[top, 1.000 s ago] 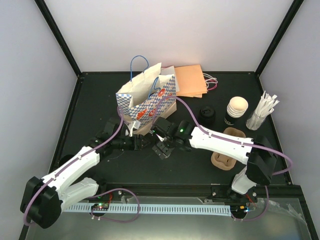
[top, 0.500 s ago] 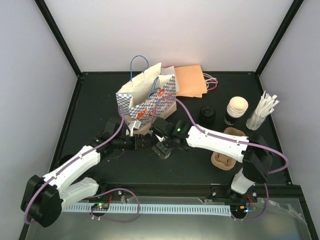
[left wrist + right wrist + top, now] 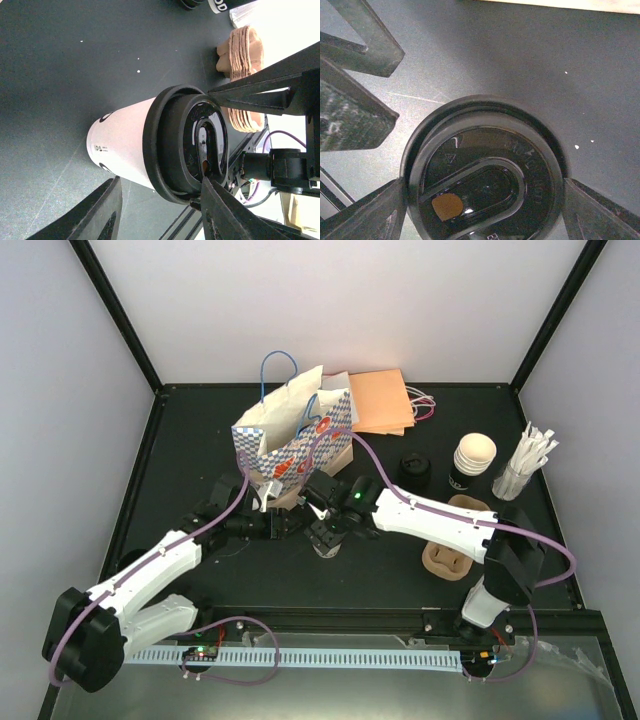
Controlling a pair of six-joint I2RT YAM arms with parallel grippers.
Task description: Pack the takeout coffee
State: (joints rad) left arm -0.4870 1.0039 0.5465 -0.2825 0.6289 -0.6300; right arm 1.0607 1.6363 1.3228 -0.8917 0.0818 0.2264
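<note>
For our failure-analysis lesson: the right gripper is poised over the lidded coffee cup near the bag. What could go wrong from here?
1. The right gripper straddles only the black lid; lifted by that, the lid may pop off the takeout coffee.
2. The left gripper sits close beside the cup, so the arms might clash.
3. The bag has blue handles standing at its mouth; the cup could snag them.
</note>
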